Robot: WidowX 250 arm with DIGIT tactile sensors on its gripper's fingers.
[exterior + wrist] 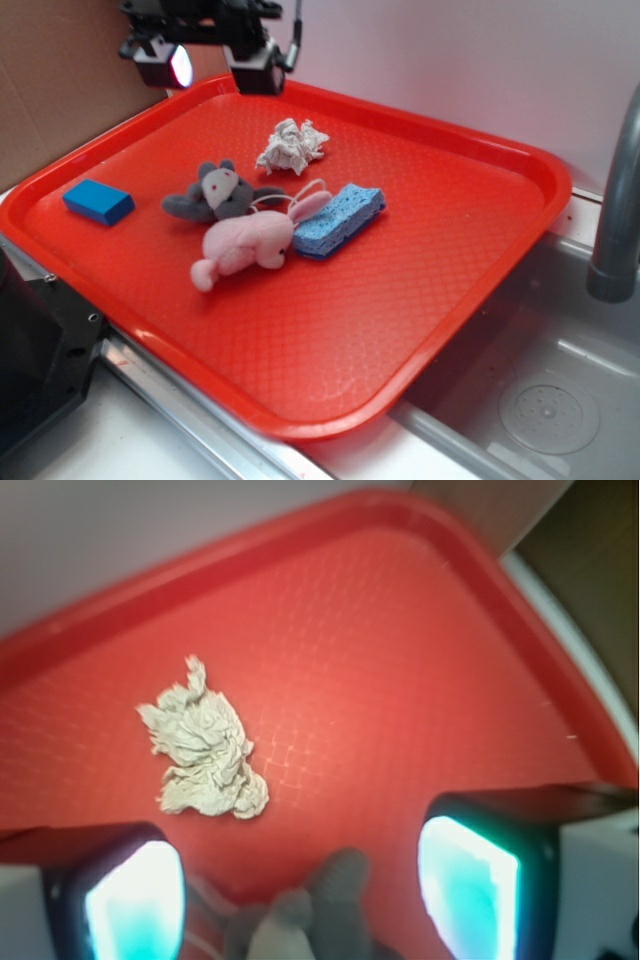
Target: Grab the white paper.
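White paper [205,745] lies off-centre of the open, empty gripper [300,880]: centre over it, clear of the grey mouse [215,193], then descend.

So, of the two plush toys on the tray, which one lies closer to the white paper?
The grey plush mouse. It lies just below-left of the white paper, while the pink plush bunny lies further toward the tray's front edge.

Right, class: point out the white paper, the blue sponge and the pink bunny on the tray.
white paper [292,146]: exterior view, middle of the crumpled wad.
blue sponge [342,218]: exterior view, centre of its top face.
pink bunny [247,244]: exterior view, middle of its body.
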